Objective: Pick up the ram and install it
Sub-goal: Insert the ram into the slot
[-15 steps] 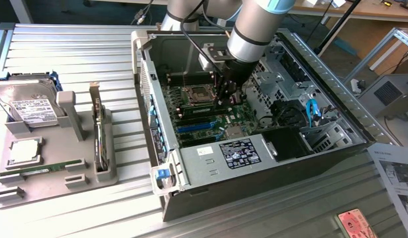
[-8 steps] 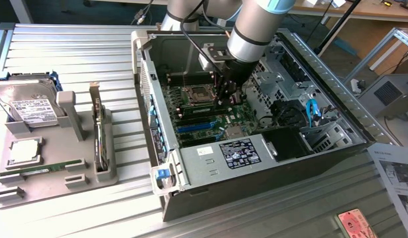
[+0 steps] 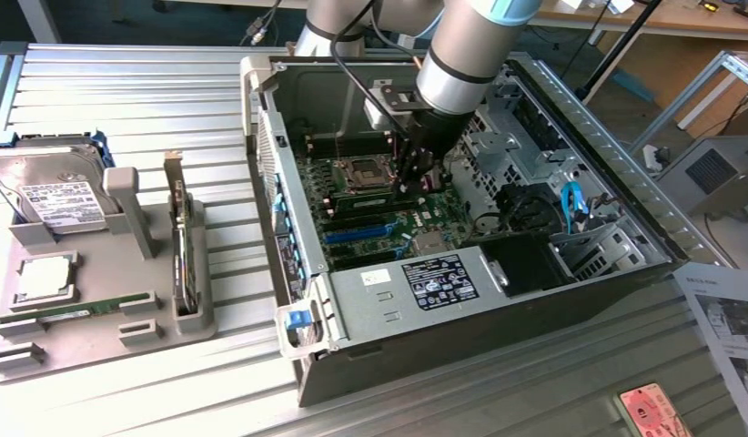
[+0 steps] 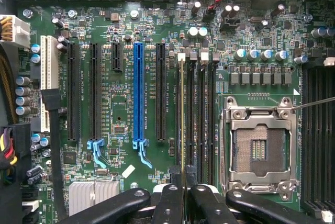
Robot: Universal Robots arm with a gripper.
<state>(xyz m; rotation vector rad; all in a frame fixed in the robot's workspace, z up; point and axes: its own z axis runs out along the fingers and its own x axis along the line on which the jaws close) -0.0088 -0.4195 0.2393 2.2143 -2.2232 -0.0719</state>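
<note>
Nearest to us, in the wrist view, the gripper (image 4: 183,176) has its two black fingers pinched closed on the ram (image 4: 182,114), which we see edge-on as a thin line. The ram stands upright along the bank of black memory slots (image 4: 201,114) just beside the CPU socket (image 4: 260,148), in line with the slot farthest from that socket. We cannot tell whether it is pressed fully into the slot. Beyond the ram, farther from the CPU socket, a blue expansion slot (image 4: 138,93) runs parallel among black ones on the green motherboard (image 4: 118,109).

In the exterior view, the arm (image 3: 465,55) reaches down into the open computer case (image 3: 592,137), with the gripper (image 3: 417,182) just beside the CPU socket (image 3: 362,171). Well apart from the socket, outside the case, a grey tray (image 3: 107,300) holds a silver hard drive (image 3: 53,187).
</note>
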